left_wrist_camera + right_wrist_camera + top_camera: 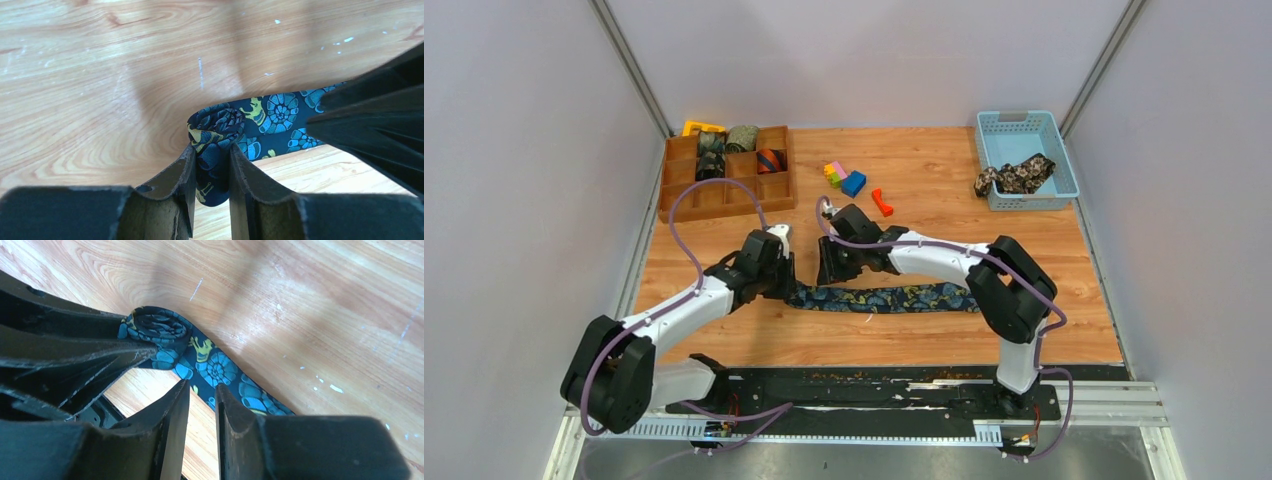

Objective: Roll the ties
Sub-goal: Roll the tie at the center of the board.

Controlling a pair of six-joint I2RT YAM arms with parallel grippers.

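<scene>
A navy tie with gold-teal paisley [894,297] lies stretched across the table's middle. Its left end is wound into a small coil [220,122]. My left gripper [212,152] is shut on that coil, one jaw on each side. The same gripper [786,278] sits at the tie's left end in the top view. My right gripper [202,386] hovers just right of the coil [160,327], over the flat strip's near edge. Its jaws stand a narrow gap apart with the strip's edge and wood showing between them. In the top view my right gripper [832,268] is close beside the left one.
A wooden divided box [686,195] at the back left holds several rolled ties [742,138]. A blue basket [1064,165] at the back right holds a black-tan floral tie [1014,175]. Small coloured blocks [844,178] and an orange piece [882,202] lie behind the grippers.
</scene>
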